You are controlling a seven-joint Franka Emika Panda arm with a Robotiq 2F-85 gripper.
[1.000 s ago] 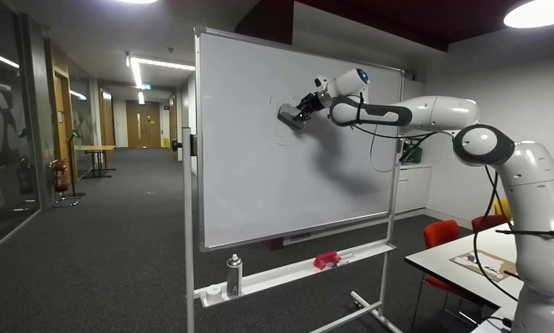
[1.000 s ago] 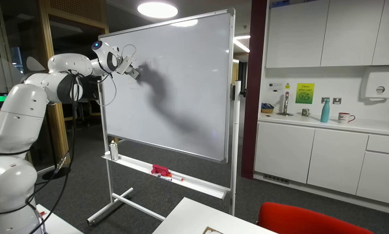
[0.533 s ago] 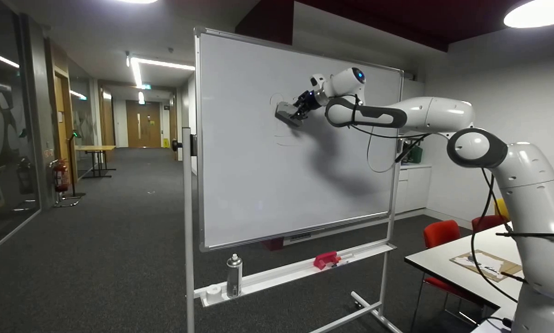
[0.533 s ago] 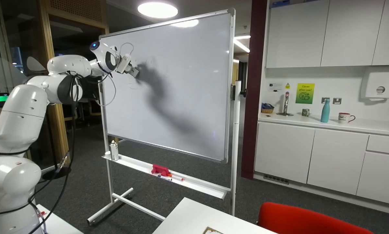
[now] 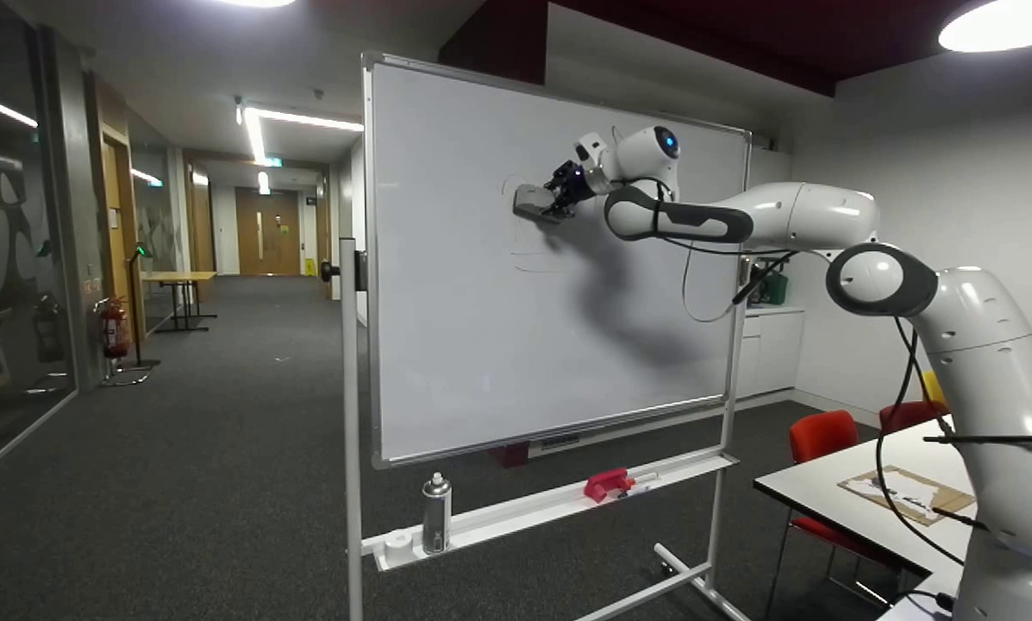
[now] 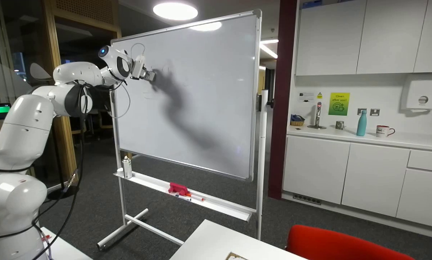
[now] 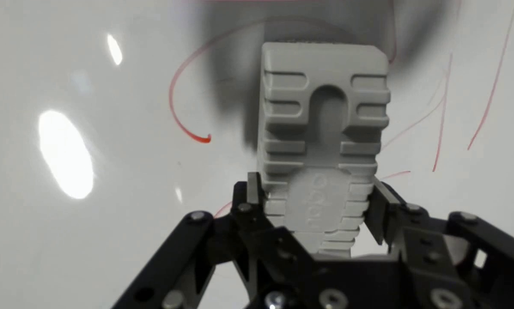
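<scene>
Pincer [image 7: 319,201] is pinching a grey whiteboard eraser [image 7: 321,146] by its long sides. Eraser is lying straight ahead of it, rear part in the grip, long axis running forward, most of its length jutting out. Body is showing ribbed edges, a U-shaped recess, faint unreadable lettering. Beyond it, thin red marker strokes [image 7: 170,94] are curving over the whiteboard [image 5: 464,362]; cannot tell whether eraser is touching. Lower down, a spray can [image 5: 436,517] is standing on the tray [image 5: 516,517].

Lamp [image 6: 175,11] bright; soft shadow [image 6: 174,104], glare [image 7: 65,154] on whiteboard [image 6: 216,68]
</scene>
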